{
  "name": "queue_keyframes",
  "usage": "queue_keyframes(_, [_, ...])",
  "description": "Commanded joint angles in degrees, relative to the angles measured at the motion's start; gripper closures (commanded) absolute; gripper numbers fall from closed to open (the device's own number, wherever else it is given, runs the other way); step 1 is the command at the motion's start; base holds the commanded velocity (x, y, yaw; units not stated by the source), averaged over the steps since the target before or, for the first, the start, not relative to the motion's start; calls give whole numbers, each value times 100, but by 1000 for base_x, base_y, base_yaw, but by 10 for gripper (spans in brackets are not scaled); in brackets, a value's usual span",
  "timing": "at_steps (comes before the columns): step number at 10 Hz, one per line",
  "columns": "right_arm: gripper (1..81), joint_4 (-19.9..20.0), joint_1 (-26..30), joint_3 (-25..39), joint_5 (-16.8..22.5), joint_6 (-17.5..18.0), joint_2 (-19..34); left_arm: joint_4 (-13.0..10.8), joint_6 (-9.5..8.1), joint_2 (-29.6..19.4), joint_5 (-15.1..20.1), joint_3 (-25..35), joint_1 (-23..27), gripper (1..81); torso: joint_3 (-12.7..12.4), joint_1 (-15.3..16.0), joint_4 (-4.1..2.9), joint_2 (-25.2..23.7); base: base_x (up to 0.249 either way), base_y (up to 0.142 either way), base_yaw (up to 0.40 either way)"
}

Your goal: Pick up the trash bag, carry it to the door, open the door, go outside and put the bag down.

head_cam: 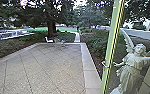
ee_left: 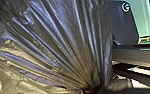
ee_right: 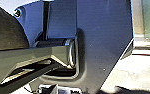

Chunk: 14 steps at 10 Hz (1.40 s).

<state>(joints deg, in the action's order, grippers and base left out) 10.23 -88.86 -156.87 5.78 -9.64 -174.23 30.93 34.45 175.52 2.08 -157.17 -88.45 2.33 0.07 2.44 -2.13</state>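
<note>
The trash bag [ee_left: 66,42], dark and shiny, fills much of the left wrist view; its folds draw together to a gathered neck, where my left gripper [ee_left: 92,89] is shut on it. In the head view a tall, leaning green-and-yellow upright [head_cam: 112,45], which looks like the door's edge or frame, stands at the right with a small metal fitting partway up. The door is open. Outside, the paved yard [head_cam: 46,67] lies ahead.
A pale winged statue [head_cam: 132,67] stands at the right, beyond the upright. A light stone border [head_cam: 89,66] runs along the paving's right side, with bushes [head_cam: 97,46] past it. Farther off are a white chair [head_cam: 49,40], a tree trunk [head_cam: 51,28] and a narrow path [head_cam: 77,37].
</note>
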Motion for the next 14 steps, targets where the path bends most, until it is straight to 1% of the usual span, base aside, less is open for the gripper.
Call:
queue_keyframes(1, [10,14,268,8,380,-11,17,10,27,10,416,20,271,811,0,0,0,0,75,0,0])
queue_keyframes(11, [10,14,258,-1,372,-11,26,10,27,10,416,29,263,811,0,0,0,0,77,0,0])
queue_keyframes(14, [10,14,276,-1,372,-11,26,53,18,10,416,28,263,811,0,0,0,0,93,0,0])
